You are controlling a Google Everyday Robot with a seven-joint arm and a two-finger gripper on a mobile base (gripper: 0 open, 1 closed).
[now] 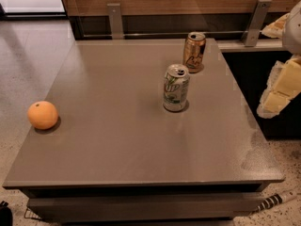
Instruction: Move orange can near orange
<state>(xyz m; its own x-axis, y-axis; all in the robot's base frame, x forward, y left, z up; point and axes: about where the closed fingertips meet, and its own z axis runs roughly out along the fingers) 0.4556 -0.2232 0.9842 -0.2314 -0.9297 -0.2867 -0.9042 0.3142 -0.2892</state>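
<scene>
The orange can [194, 52], shiny copper with dark script and a silver top, stands upright near the far edge of the grey table [117, 140], right of centre. The orange [42, 115], a round matte fruit, sits at the table's left edge, far from the can. My gripper [278, 95], white and pale yellow, hangs at the right edge of the view. It is beyond the table's right side, holds nothing and is well apart from the orange can.
A white and green can [176, 87] stands upright just in front of the orange can. A wooden wall with two metal brackets [115, 20] runs behind the table. Speckled floor lies to the left and front.
</scene>
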